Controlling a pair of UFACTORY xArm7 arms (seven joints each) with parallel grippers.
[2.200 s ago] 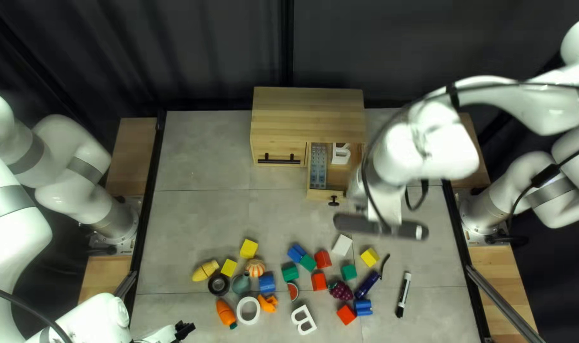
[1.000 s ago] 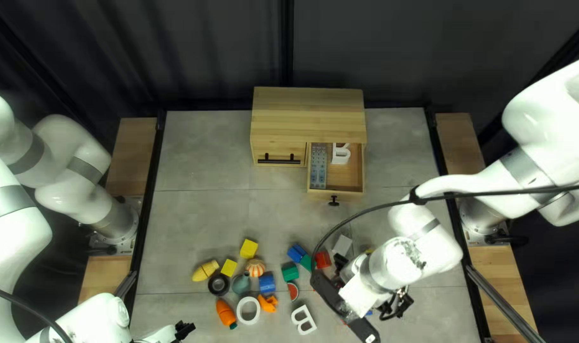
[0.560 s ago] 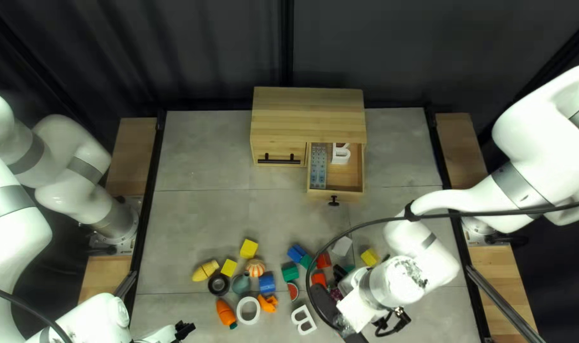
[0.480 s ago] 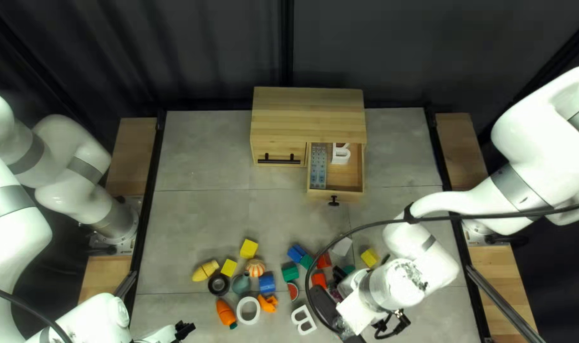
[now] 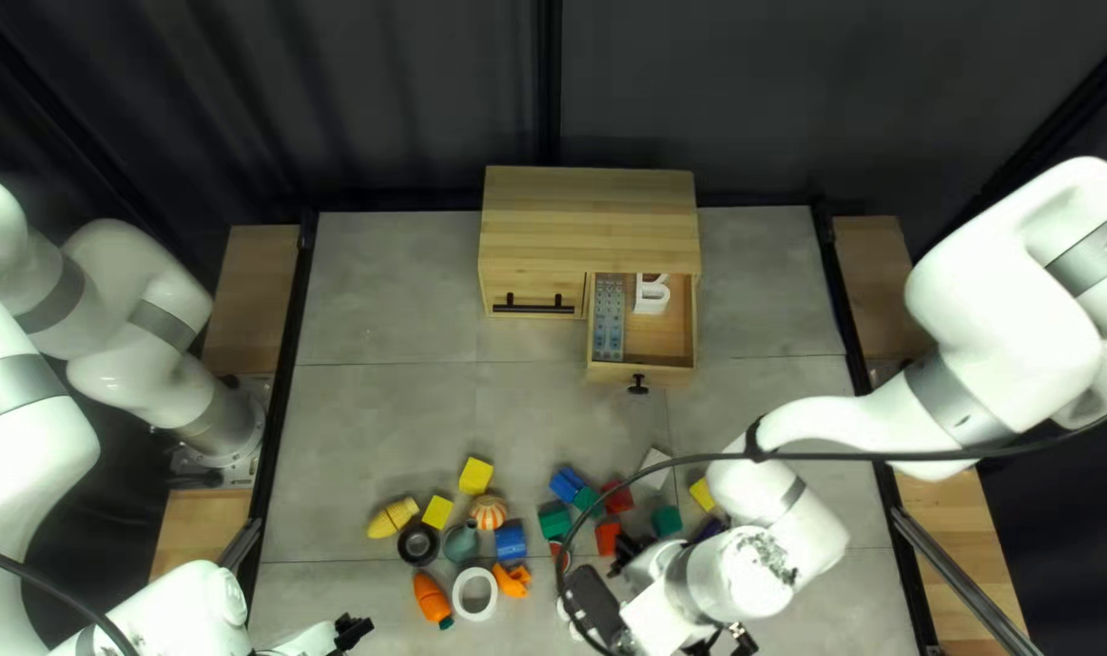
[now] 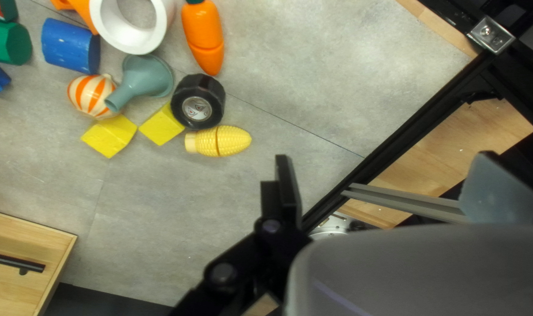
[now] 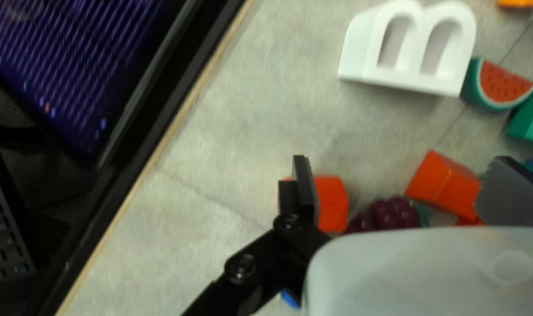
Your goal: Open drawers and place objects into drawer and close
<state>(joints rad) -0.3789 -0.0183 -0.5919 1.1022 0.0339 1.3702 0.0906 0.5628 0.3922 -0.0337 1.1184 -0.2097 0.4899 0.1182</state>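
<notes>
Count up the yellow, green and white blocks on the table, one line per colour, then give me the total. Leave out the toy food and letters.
Yellow blocks: 3
Green blocks: 3
White block: 1
Total: 7

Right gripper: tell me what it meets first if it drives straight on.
Most likely the gray tabletop between the white letter B and the red blocks, though depth is unclear and the grapes lie close by.

Smooth wooden drawer point(image 5: 669, 375); glossy plastic carrot point(image 6: 203, 35); matt tabletop point(image 5: 396, 407).
</notes>
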